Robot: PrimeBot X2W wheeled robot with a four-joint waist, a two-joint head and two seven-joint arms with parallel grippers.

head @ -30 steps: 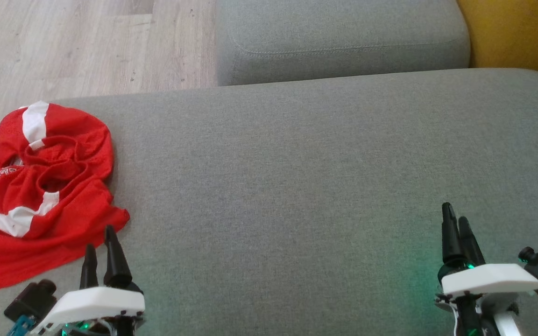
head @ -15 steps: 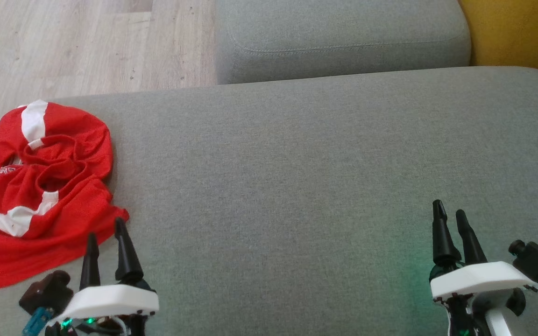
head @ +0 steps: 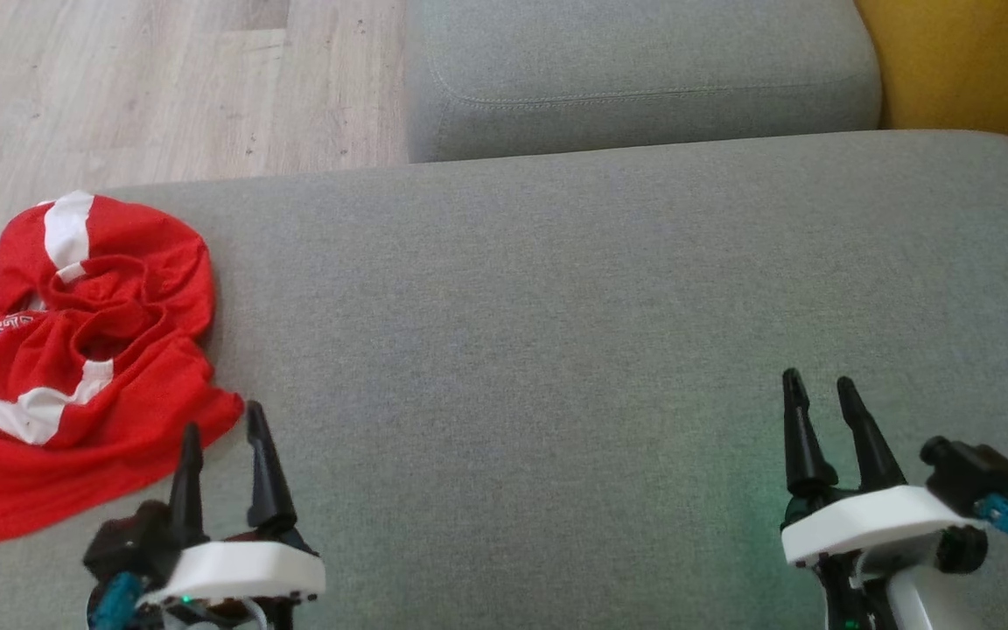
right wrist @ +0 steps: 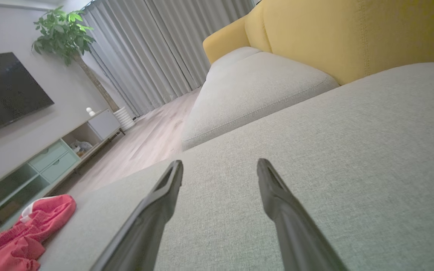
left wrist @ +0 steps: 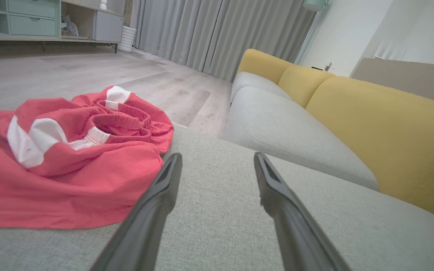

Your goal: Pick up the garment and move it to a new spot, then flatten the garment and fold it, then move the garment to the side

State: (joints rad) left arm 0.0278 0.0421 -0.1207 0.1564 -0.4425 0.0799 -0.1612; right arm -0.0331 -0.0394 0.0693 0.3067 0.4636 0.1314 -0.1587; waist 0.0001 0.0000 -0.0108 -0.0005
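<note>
Our left gripper [head: 222,418] and right gripper [head: 817,379] both gape wide, holding nothing, at the near side of the cushion [head: 556,332]. The garment [head: 75,350] lies crumpled at the cushion's left edge, just beside our left gripper. We judge it light, limp and slippery, best pinched at a thick bunched fold near its hem.

A grey sofa seat [head: 556,289] fronts a yellow backrest [left wrist: 371,124]. Beyond lie pale wood flooring [head: 119,87], grey curtains [right wrist: 145,49], a leafy plant [right wrist: 62,30] and a dark television [right wrist: 2,86].
</note>
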